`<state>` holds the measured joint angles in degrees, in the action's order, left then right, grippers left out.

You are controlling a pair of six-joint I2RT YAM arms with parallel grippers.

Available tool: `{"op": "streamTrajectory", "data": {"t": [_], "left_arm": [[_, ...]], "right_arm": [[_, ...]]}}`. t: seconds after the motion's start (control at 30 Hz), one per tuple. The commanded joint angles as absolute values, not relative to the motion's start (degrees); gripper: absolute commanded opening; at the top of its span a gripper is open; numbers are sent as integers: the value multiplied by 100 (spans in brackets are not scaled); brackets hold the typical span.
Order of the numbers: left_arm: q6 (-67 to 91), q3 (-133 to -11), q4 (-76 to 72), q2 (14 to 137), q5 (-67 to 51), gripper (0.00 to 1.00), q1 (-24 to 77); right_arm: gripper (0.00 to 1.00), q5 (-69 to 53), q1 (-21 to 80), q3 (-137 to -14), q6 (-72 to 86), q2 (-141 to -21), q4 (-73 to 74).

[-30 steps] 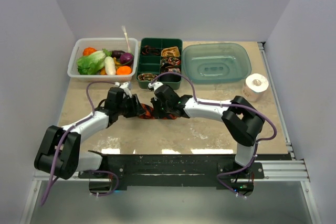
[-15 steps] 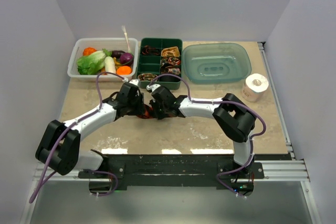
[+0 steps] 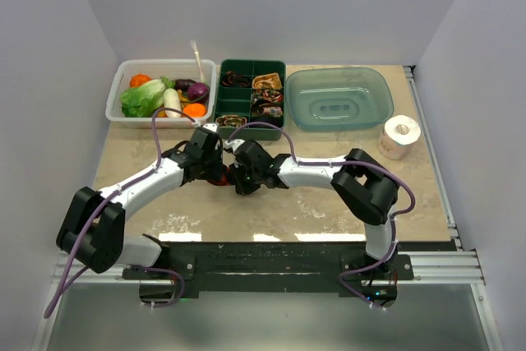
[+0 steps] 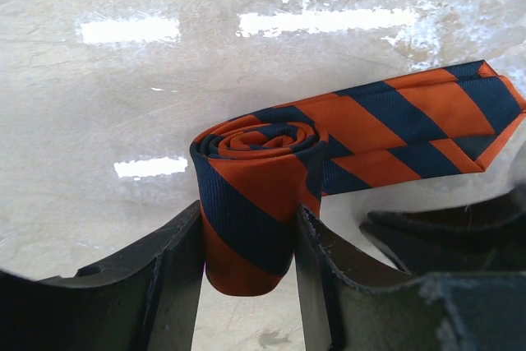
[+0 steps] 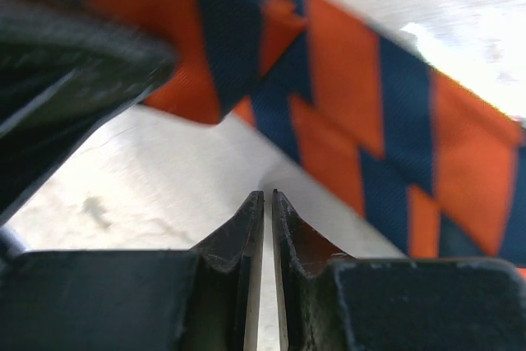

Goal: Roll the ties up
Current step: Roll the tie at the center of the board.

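**Fig. – Tie roll in progress, three views.**

**Top view:** both arms meet at centre of table (image 3: 246, 215). The left gripper (image 3: 215, 172) & right gripper (image 3: 239, 182) sit just beside each other, w/ a sliver of the striped tie (image 3: 223, 178) showing between them.
- 12 o'clock from the pair: green tray (image 3: 251, 62) w/ compartments, holding small rolled ties (image 3: 267, 81).
- 11 o'clock: clear bin (image 3: 140, 121) of vegetables.
- 1 o'clock: teal basin (image 3: 337, 108).
- 3 o'clock, near table edge: paper roll (image 3: 401, 133).

**Left wrist view:** left gripper (image 4: 246, 232) is clamped on the coiled part of the striped tie (image 4: 263, 141) (orange/dark-blue diagonals). One finger sits on each side of the roll, w/ the spiral end facing the camera. The unrolled tail lies flat on the table, running to 2 o'clock, pointed tip at frame edge.

**Right wrist view:** right gripper (image 5: 268, 199) has its fingers together, w/ only a hairline slit & nothing between. Tips are over bare table, just short of the tie's flat band (image 5: 353, 96), which crosses from 11 to 3 o'clock.
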<state>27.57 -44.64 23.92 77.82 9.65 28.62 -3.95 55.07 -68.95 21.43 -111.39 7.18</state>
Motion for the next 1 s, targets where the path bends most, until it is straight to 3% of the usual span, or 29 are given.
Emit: {"op": "streamTrajectory", "data": {"t": [0.0, 0.13, 0.3, 0.6, 0.97], "left_arm": [[2584, -4790, 2601, 7892, 1388, 49, 2935], [2549, -4886, 2689, 7937, 1450, 49, 2988], [2514, -4931, 2725, 7919, 1485, 48, 3041], [2522, -4878, 2628, 7919, 1415, 48, 3076], [2452, -5071, 2830, 7866, 1670, 48, 3102]], "right_arm": [[13, -957, 5599, -6742, 2136, -10917, 405], [13, -889, 5599, -6636, 2162, -10575, 360], [14, 113, 5493, -6820, 2162, -10310, 633], [14, 808, 5344, -7444, 2083, -11179, 1195], [13, 205, 5352, -7059, 2057, -11233, 1134]]}}
